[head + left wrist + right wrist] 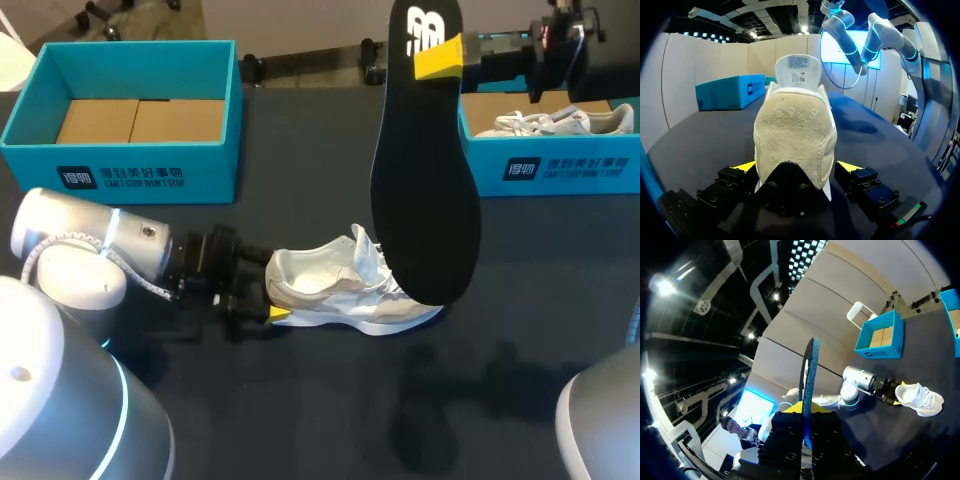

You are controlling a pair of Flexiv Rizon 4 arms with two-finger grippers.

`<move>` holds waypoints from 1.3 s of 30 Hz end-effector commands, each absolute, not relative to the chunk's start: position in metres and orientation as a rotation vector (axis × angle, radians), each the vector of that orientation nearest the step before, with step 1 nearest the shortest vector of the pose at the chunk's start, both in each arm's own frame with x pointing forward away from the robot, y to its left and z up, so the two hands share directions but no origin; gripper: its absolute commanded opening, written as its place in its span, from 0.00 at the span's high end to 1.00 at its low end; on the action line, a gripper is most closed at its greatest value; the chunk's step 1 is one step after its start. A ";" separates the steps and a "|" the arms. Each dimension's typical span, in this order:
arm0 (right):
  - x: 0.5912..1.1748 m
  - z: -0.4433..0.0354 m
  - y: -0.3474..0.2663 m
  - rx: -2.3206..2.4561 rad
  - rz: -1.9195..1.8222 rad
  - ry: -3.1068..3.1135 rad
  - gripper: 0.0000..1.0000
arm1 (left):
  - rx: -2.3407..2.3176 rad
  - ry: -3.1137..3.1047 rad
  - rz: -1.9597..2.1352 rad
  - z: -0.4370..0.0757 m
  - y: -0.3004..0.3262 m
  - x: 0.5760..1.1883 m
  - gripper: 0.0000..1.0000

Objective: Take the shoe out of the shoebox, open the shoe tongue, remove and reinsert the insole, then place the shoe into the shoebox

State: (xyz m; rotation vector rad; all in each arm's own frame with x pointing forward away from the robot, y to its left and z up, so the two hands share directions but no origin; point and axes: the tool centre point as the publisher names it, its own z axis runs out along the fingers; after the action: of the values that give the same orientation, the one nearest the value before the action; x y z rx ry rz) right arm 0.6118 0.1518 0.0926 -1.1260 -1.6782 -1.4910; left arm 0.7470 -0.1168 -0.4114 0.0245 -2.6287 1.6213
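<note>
Black insole (425, 180), clamped in the right pincer (440, 58), hangs above the shoe (345, 290); left pincer (795, 167) clamps the heel (795, 130) to steady it.

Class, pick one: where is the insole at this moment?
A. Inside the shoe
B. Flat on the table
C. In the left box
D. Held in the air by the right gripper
D: the right gripper clamps the insole aloft, outside the shoe.
</note>
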 end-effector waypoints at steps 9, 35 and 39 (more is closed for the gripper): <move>0.615 0.094 0.155 -1.125 -1.486 -1.680 1.00 | 0.063 -2.753 1.422 -0.394 -0.105 0.746 0.00; 0.615 0.094 0.155 -1.125 -1.486 -1.680 1.00 | 0.063 -2.929 0.855 -0.371 -0.084 0.742 0.00; 0.615 0.094 0.155 -1.125 -1.486 -1.680 1.00 | 0.046 -2.956 0.777 -0.367 -0.082 0.741 0.00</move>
State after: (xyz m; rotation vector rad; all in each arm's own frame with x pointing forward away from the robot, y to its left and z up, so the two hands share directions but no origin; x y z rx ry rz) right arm 0.6114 0.1514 0.0922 -1.1257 -1.6772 -1.4921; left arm 0.7431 -0.0823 -0.3752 0.0489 -2.9041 0.9586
